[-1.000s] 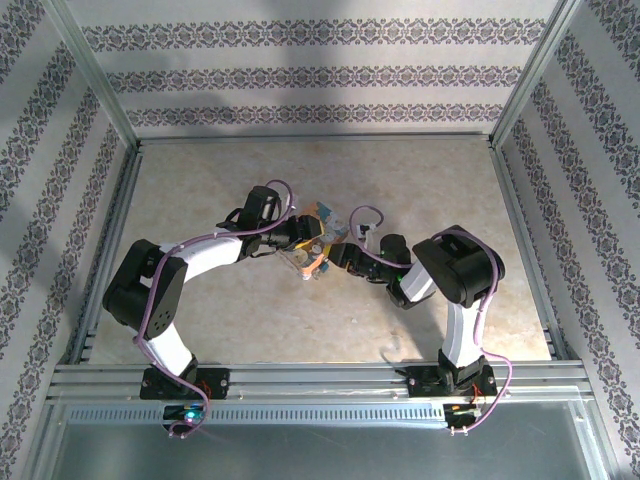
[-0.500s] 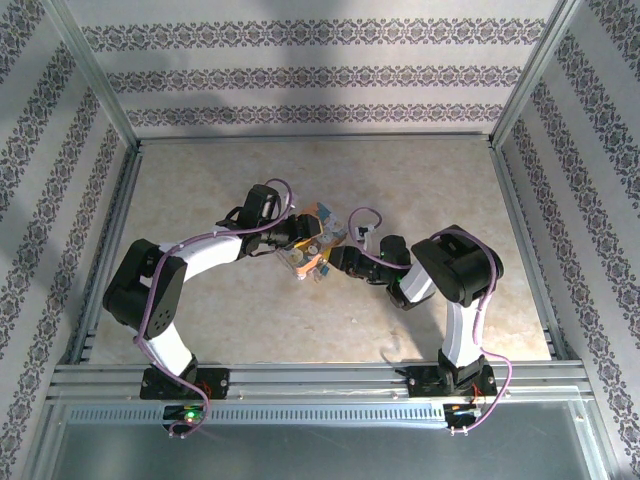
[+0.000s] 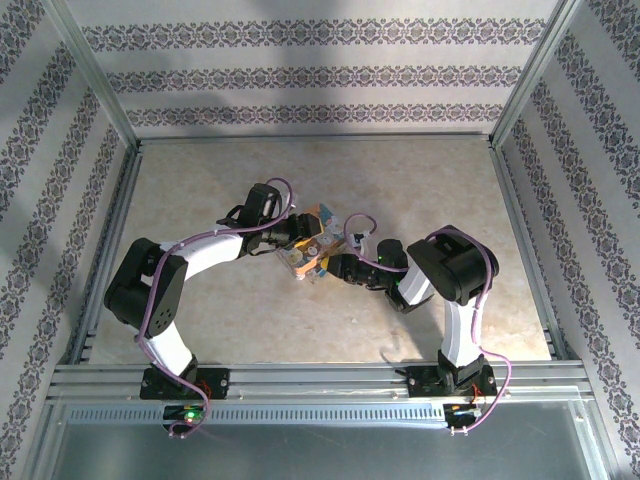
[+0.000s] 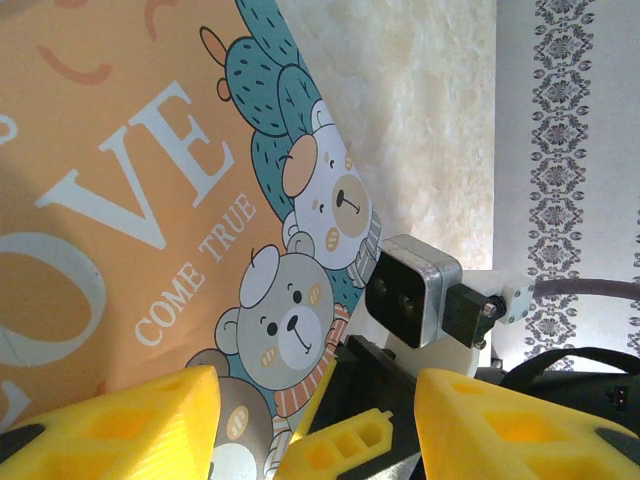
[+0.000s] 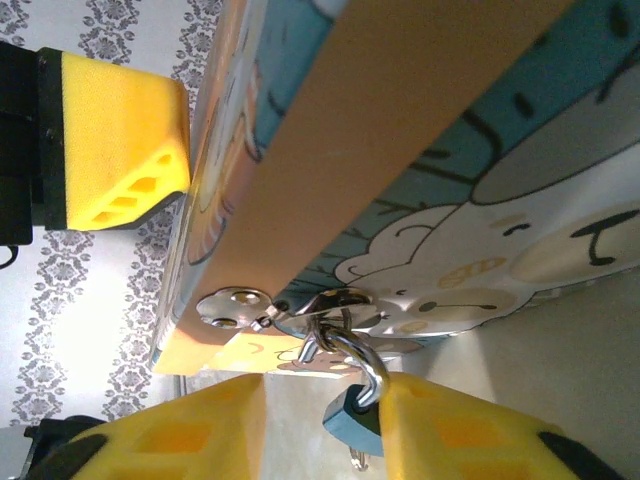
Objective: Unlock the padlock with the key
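From above, the box (image 3: pixel 308 247), orange and teal with white "LOVE" lettering and cartoon bears, stands tilted near the middle of the table (image 3: pixel 430 180). The left arm (image 3: pixel 205 250) reaches it from 10 o'clock and the right arm (image 3: pixel 455 265) from 4 o'clock. The padlock (image 5: pixel 347 425) is a small blue body on a silvery hoop. It is hooked through the metal clasp (image 5: pixel 330 300) on the box's brown edge and hangs toward 6 o'clock in the right wrist view. There the right gripper (image 5: pixel 325 390) is slightly parted. The blue body sits in the gap against the finger (image 5: pixel 470 440) at 5 o'clock, while pale table shows between it and the finger at 7 o'clock, so nothing visible is pinched. A silvery bit (image 5: pixel 353 458) peeks out under the blue body; whether it is the key I cannot tell. The left gripper (image 4: pixel 315 380) has its fingers well apart in its own view, with the box's lettered face rising at 10 o'clock just past one of them. Whether they clamp the box I cannot tell.
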